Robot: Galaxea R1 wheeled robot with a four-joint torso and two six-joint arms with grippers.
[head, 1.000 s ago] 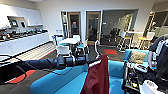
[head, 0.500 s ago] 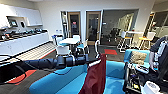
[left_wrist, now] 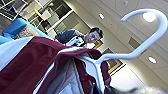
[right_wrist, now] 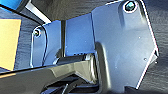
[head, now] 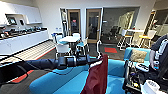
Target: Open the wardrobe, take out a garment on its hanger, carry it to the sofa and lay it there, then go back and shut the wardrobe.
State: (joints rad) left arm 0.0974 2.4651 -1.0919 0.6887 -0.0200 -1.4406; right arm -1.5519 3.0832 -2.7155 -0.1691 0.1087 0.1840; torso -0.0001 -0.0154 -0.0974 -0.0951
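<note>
Garment (head: 97, 75) is carried high on its hanger (left_wrist: 140, 47) by the left gripper (head: 96, 60) — fingers unreadable, pinch only presumed — hem kept clear above the sofa (head: 62, 81) at 6 o'clock, presumably for laying down.

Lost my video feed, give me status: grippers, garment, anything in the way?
Left arm extended, carrying maroon jacket on white hanger. Jacket hangs above turquoise sofa. Person at sofa's right end.

White counter (head: 22, 41), table (head: 69, 39), chairs (head: 62, 48), perhaps patterned cushion (head: 138, 55)
</note>
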